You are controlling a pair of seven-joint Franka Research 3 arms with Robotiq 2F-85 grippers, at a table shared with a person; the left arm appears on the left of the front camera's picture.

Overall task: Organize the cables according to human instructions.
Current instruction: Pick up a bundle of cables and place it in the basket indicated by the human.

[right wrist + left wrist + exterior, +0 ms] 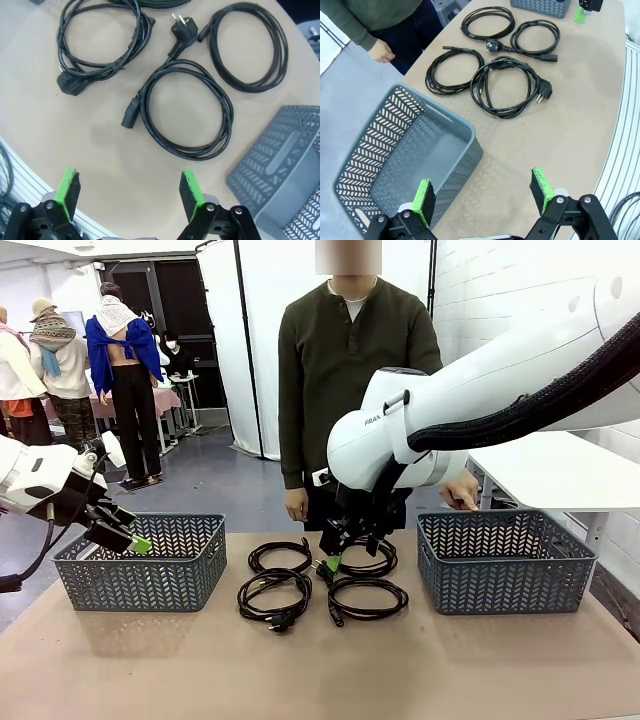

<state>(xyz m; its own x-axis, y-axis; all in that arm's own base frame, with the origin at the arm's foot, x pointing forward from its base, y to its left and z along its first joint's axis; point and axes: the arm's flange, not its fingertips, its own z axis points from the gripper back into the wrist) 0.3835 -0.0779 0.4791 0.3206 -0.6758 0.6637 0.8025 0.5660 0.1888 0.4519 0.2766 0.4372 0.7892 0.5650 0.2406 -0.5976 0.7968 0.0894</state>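
1. The right gripper (128, 192) hangs over the middle of the table with its green-padded fingers (190, 191) spread wide and nothing between them.
2. Just below it, in the right wrist view, lies one coil (146, 112), with its connector beside the loop. From the front, the fingertips look close to the coils, but I cannot tell whether they touch.
3. The left gripper (483, 195) is also spread wide and empty. It hovers over the near rim of the left basket (457, 175), which sits by the table's left edge.
4. The cables (275, 587) are four black coils with plugs. They lie flat in a loose two-by-two cluster at the middle of the table, between the two baskets.
5. The right basket (505, 570), grey with a herringbone mesh wall, sits near the table's right edge.
6. The human (345, 370) stands at the far edge. One hand (462, 492) is at the right basket's far rim, and the other hand (295, 505) hangs at the side.
7. The table (300, 670) has a plain tan top. Behind it are a white curtain and a grey floor.
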